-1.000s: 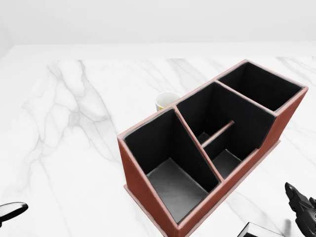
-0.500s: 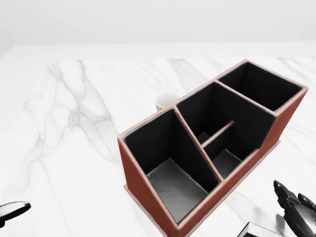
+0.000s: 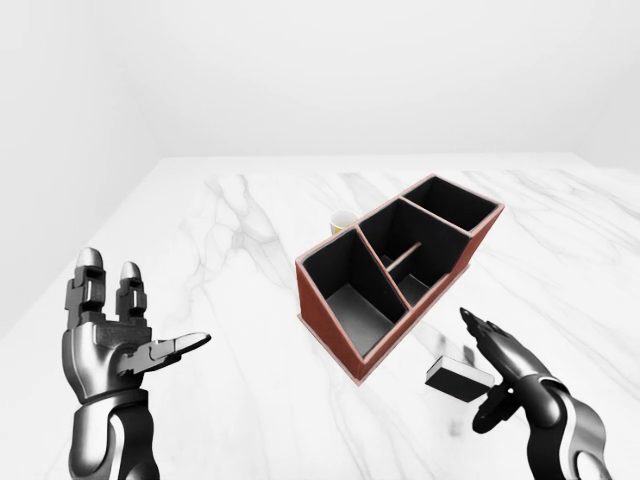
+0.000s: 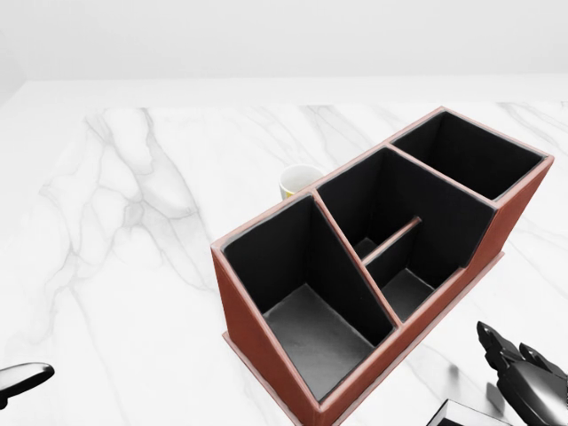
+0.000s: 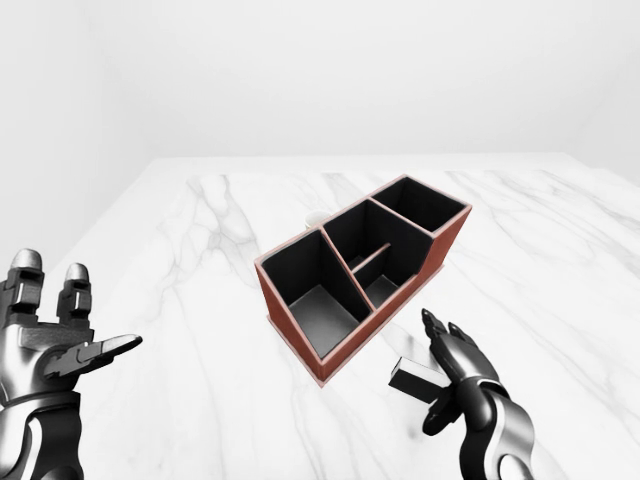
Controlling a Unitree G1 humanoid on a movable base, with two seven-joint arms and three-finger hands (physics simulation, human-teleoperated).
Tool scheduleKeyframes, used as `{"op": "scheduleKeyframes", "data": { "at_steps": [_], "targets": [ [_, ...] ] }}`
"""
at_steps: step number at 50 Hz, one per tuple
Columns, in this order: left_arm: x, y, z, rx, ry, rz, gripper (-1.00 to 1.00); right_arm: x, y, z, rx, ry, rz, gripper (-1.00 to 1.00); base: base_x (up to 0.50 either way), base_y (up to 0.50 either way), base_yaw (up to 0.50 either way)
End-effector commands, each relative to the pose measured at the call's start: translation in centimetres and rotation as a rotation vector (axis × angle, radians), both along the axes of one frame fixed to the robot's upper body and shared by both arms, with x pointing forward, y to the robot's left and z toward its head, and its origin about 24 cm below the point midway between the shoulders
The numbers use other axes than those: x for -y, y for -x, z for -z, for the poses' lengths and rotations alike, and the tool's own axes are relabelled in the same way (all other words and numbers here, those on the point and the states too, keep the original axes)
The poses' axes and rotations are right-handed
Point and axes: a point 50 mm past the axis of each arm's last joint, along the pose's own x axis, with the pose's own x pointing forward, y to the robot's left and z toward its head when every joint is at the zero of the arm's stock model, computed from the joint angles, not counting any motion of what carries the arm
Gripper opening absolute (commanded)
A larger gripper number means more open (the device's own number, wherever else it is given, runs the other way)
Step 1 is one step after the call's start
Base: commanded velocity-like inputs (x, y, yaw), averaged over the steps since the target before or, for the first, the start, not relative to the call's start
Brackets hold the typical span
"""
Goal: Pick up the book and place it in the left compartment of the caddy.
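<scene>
Head view: close, steeply down on the caddy, which fills most of the picture, with only the hands' fingertips showing at the lower right corner and lower left edge. Left-eye and right-eye views: farther off, shallower tilt, facing the same way, taking in the whole caddy, the marble table around it, and the pale wall above. Shared by all three: the caddy and the table beside it; in the eye pair, nearly everything, caddy shifted slightly leftward in the right-eye view.
</scene>
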Motion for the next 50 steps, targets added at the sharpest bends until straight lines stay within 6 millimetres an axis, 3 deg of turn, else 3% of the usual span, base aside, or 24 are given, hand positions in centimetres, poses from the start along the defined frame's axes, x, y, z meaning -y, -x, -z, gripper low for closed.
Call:
{"op": "scheduleKeyframes", "data": {
  "at_steps": [1,11,50],
  "targets": [
    [0.0,0.0,0.2,-0.006,0.004,0.005,1.0,-0.2,-0.3,0.8,-0.028,-0.026,-0.016,1.0,0.0,0.0,0.0],
    [0.2,-0.3,0.6,-0.022,0.013,0.015,1.0,-0.2,-0.2,1.8,-0.072,-0.039,-0.022,1.0,0.0,0.0,0.0],
    [0.6,-0.5,1.3,-0.042,0.015,0.029,1.0,-0.2,-1.2,2.4,-0.113,-0.004,-0.05,1.0,0.0,0.0,0.0]
  ]
}}
